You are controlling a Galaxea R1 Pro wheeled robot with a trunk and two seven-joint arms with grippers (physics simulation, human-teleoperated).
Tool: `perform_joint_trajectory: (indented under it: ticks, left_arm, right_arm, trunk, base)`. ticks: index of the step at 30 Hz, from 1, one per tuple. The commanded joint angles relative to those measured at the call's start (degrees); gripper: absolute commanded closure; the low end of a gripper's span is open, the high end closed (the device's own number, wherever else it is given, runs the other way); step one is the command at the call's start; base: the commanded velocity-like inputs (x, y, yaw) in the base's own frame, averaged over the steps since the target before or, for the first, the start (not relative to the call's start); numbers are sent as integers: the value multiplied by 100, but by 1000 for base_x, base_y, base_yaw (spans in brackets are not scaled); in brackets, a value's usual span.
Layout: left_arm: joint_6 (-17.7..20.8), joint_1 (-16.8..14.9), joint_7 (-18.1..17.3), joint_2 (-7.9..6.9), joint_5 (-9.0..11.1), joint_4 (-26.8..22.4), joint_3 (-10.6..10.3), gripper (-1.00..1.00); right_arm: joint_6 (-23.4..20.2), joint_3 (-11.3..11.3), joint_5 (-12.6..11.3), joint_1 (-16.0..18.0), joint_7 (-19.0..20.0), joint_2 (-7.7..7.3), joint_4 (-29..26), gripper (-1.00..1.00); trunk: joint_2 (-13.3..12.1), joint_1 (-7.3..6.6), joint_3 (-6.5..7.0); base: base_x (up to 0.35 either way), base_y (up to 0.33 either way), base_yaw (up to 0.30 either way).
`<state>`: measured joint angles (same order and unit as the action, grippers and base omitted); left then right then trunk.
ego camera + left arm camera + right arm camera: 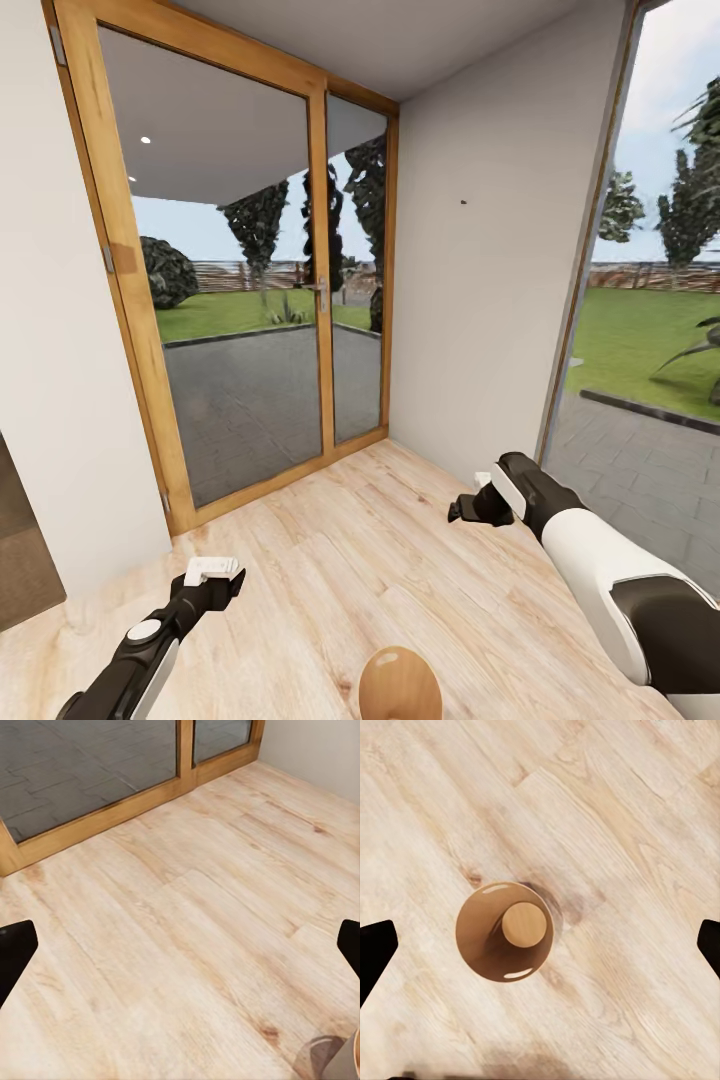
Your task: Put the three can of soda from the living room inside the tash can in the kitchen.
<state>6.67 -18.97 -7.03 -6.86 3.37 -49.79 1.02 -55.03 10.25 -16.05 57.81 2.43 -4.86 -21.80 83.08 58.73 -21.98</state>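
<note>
Transit phase, as judged: no cans in end effectors. Bin (505,931) stands on wood floor (400,560), directly below right end effector (540,949), seen mouth-on; rim also at lower edge of head view (399,683). Bin round, brown-copper, glossy highlights on rim, paler disc at bottom. Left end effector (180,952) apart, nothing held, over bare floor beside glass door (250,330). Right likewise apart, nothing held. Advice: turn base away from door toward sofa room; keep arms tucked, clear of wall (480,300) and bin.

Wood-framed glass door (250,300), plank floor (400,570), garden (640,340).
</note>
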Motion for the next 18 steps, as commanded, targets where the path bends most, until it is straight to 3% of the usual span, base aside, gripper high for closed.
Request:
perform_joint_trajectory:
  ticks: [1,18]
  left_arm:
    - [-2,0,0,0,1,1,1,-100]
    - [-16,7,1,0,4,2,1,-100]
  right_arm:
    - [0,1,3,0,4,1,-2,-100]
    - [1,-6,14,-6,20,-23,-17,-100]
  trunk:
    - [0,0,0]
    - [0,0,0]
  base:
    - [0,0,0]
    - [0,0,0]
